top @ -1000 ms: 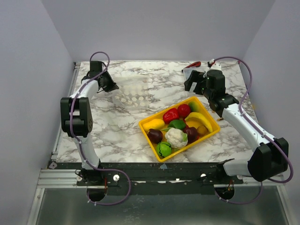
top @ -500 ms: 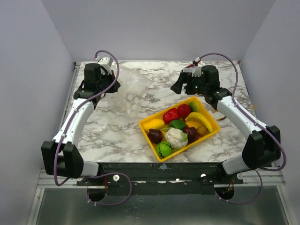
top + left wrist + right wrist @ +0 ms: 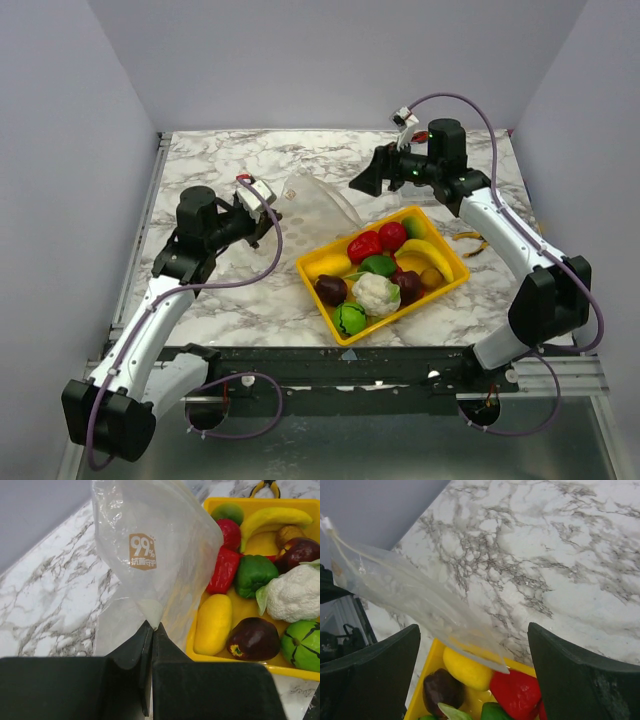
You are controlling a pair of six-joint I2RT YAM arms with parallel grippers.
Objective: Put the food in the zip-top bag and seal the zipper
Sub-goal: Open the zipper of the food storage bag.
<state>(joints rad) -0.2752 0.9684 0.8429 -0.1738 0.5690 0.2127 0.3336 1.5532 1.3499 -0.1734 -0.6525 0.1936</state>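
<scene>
The zip-top bag (image 3: 322,200) is hanging in the air over the middle of the marble surface (image 3: 260,290), a little toward its far edge, pinched at one corner and drooping toward the tray. In the left wrist view the bag (image 3: 150,565) is showing a small orange printed label (image 3: 142,551), and its free end is draping just past the tray's far-left rim. The left gripper (image 3: 258,208) is clamping the bag, its fingers (image 3: 135,650) pressing together on the thin plastic. The food is lying in the yellow tray (image 3: 420,303), which is sitting toward the near right of the surface: a red pepper (image 3: 364,245), a banana (image 3: 428,250), a white cauliflower (image 3: 375,293), a dark purple piece (image 3: 331,290) and a green piece (image 3: 350,318) are crowding together there. The right gripper (image 3: 360,181) is hovering beyond the tray's far corner, facing the bag, its fingers (image 3: 375,670) standing wide apart and holding nothing, with the bag's edge (image 3: 420,605) hanging in front of them.
</scene>
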